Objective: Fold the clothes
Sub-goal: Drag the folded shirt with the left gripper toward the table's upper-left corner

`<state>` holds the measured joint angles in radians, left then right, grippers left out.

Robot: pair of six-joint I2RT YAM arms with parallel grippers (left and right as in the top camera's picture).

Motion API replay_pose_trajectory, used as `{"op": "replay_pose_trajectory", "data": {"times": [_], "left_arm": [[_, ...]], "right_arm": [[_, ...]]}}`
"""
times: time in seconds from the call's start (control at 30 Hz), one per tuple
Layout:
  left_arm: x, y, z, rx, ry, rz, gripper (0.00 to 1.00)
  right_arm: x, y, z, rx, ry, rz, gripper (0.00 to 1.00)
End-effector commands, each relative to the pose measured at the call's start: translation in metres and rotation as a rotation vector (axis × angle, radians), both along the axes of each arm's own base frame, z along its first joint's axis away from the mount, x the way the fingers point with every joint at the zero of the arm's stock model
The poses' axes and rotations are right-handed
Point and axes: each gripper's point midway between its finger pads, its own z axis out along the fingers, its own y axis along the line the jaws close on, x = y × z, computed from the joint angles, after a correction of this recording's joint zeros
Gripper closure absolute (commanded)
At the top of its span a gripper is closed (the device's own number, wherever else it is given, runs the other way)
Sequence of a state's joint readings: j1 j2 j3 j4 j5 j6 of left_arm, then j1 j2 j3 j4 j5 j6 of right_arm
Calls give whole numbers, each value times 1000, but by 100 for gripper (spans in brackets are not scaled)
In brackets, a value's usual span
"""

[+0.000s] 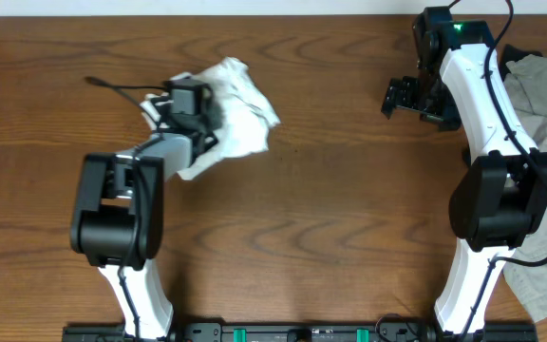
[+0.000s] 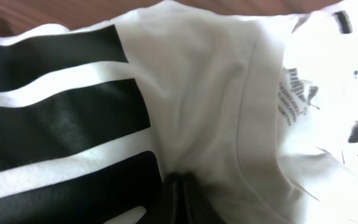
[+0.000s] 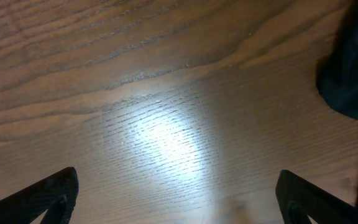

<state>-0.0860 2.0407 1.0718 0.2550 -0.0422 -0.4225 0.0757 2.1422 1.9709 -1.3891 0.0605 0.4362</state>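
There is one white T-shirt [image 1: 235, 109], and it lies bunched in a loose heap on the wooden tabletop [image 1: 330, 218], in the far left part, in front of the left arm. Two arms stand at the near edge, one at each side. At the right edge of the tabletop lies a heap of pale grey-green cloth [image 1: 544, 81], partly under the right arm (I cannot tell how many pieces it is).

The left pincer [image 1: 190, 122] is pushed into the near-left side of the T-shirt. In the left wrist view the fabric fills nearly the whole picture: broad black letters [image 2: 61, 130] at the left, a small printed neck label [image 2: 294, 93] at the right. The folds run together at the dark tip of the pincer [image 2: 182, 196], whose jaws are together and clamped on the cloth.

The right pincer [image 1: 399, 97] hangs over bare wood, well apart from the T-shirt. Its two fingers [image 3: 58, 193] stand wide apart and hold nothing. A blurred dark shape [image 3: 353, 68] is at the right edge of that view.
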Motion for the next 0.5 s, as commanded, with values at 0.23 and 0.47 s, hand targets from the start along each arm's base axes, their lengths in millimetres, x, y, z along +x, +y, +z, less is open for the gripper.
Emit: {"op": "replay_pose_trajectory", "data": {"times": [0.23,0.47], "left_arm": [[8,100,-28,1,30,295,94],[48,113,-43,-2,88,337,94]], "right_arm": [[3,-3,7,-9,-23,-1,1],[3,-3,7,-9,-23,-1,1]]}}
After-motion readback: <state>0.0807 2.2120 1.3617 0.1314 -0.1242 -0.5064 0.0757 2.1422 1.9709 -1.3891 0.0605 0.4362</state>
